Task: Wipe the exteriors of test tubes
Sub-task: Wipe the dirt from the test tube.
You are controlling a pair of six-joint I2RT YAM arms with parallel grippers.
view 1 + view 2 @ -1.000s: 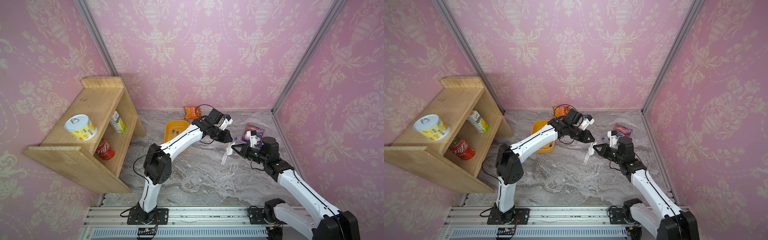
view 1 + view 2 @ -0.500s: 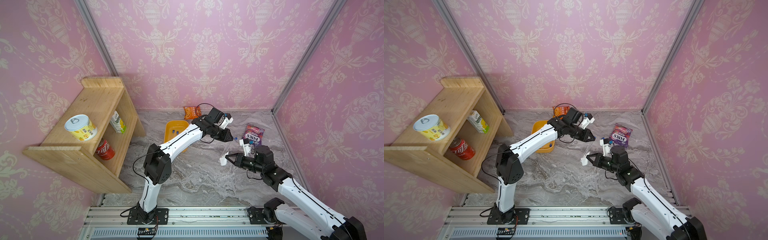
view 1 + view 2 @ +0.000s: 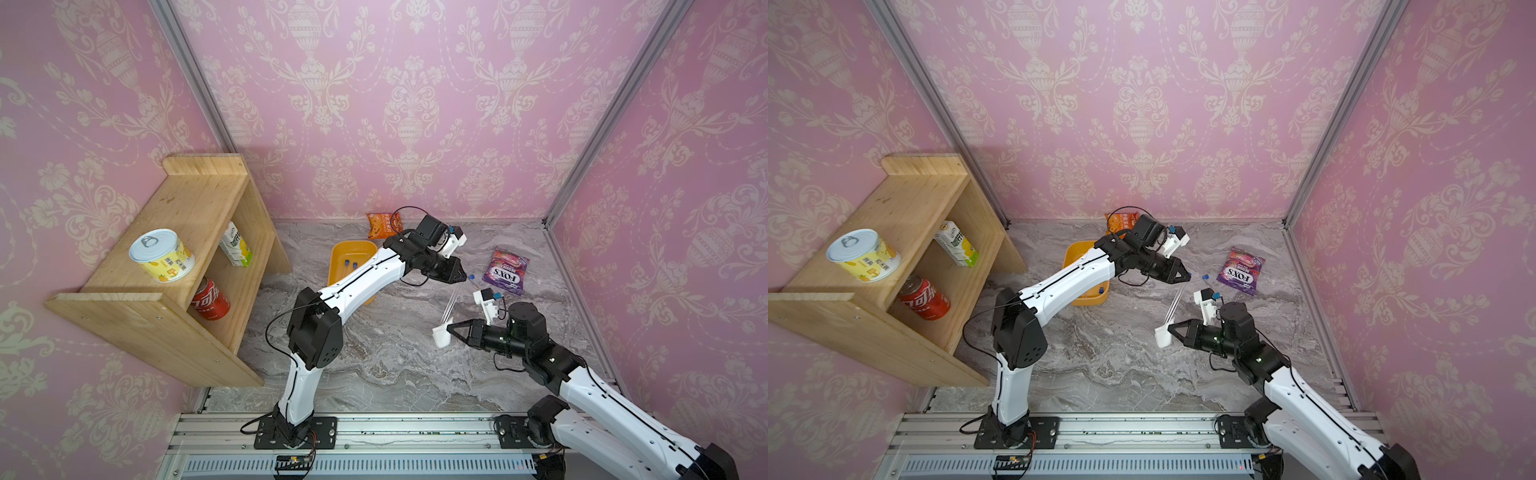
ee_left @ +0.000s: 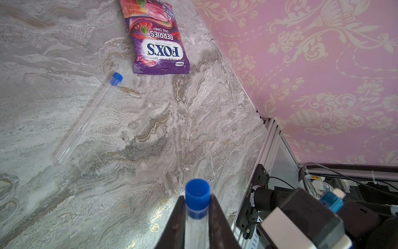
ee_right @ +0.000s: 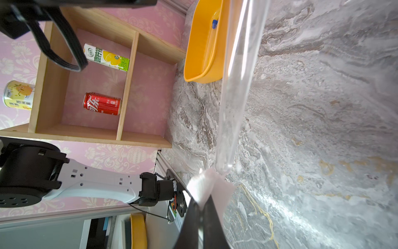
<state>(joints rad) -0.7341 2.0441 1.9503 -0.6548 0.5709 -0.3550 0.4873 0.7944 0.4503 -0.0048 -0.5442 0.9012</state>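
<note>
Marble tabletop [image 3: 395, 374] shows five test tubes [image 4: 86, 116], one wipe [image 3: 441, 336], two pouches [image 3: 505, 270].

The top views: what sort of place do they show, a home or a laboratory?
Most likely a staged robot test booth, neither one. Pink wallpaper panels sit in metal framing, and the left arm and right arm are bolted to a rail at the edge of a marble-patterned tabletop.

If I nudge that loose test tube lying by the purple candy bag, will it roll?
Likely yes: the loose test tube is a smooth round cylinder lying flat on the table; its slightly wider blue cap might curve the roll. It looks thin, clear and empty, so probably light, stiff and maybe fragile.
</note>
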